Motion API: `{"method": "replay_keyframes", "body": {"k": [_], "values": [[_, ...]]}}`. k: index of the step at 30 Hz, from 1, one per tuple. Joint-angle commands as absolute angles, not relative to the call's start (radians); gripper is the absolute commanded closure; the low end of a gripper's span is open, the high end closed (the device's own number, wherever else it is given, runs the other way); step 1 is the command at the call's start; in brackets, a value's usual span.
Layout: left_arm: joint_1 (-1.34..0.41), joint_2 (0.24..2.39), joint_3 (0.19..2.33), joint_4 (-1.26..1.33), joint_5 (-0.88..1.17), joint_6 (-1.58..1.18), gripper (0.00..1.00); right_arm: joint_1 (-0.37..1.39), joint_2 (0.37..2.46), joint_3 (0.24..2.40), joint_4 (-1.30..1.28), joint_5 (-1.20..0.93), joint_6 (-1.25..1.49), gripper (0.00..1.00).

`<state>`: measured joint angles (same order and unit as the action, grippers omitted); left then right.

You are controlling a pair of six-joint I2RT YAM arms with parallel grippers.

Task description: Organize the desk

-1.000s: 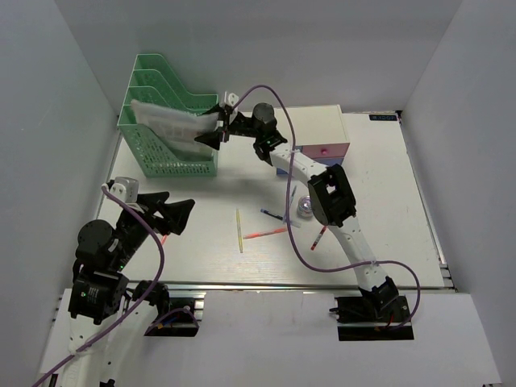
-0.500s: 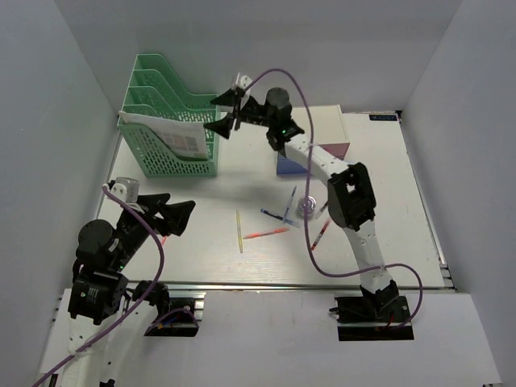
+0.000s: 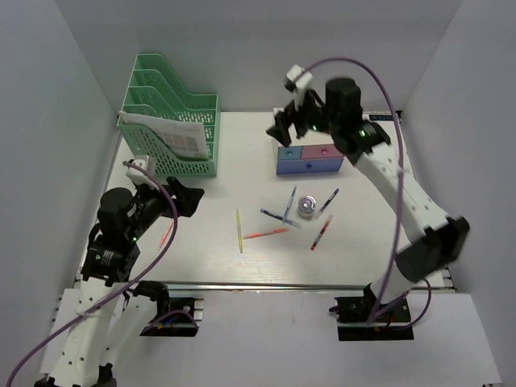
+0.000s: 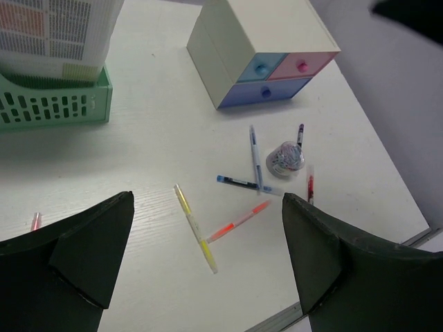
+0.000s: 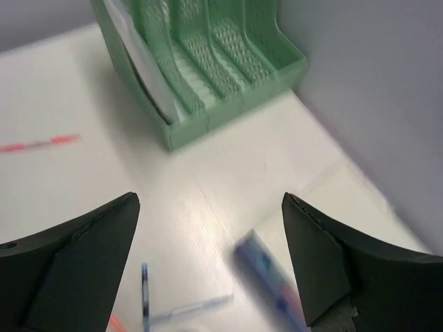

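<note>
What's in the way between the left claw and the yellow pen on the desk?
Nothing visible. The left gripper hangs open above the desk, and the yellow pen lies uncovered ahead of it, only bare tabletop between them.

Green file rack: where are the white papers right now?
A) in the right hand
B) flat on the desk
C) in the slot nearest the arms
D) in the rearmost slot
C: the white papers stand inside the green file rack, in its slot nearest the arms; the slots behind hold none.

Plain matte grey walls [image 3: 48, 97] at left, right and back, under soft even light
</note>
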<state>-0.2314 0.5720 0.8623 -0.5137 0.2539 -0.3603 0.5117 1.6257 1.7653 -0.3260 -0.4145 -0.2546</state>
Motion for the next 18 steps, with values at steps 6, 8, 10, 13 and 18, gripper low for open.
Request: {"method": "replay_keyframes", "body": {"k": [6, 8, 10, 13, 18], "values": [[-0.233, 0.707, 0.836, -0.431, 0.253, -0.299, 0.02, 0.479, 1.092, 1.169, -0.368, -0.132, -0.235, 0.11], [-0.233, 0.713, 0.815, -0.404, 0.268, -0.293, 0.02, 0.456, 1.016, 1.108, -0.379, -0.103, -0.216, 0.11], [-0.233, 0.713, 0.772, -0.379, 0.279, -0.288, 0.02, 0.430, 0.959, 1.068, -0.374, -0.080, -0.209, 0.11], [-0.233, 0.709, 0.727, -0.338, 0.291, -0.290, 0.02, 0.391, 0.914, 1.019, -0.368, -0.074, -0.198, 0.11], [-0.233, 0.695, 0.681, -0.302, 0.291, -0.299, 0.02, 0.364, 0.881, 0.944, -0.351, -0.130, -0.176, 0.11]]}}
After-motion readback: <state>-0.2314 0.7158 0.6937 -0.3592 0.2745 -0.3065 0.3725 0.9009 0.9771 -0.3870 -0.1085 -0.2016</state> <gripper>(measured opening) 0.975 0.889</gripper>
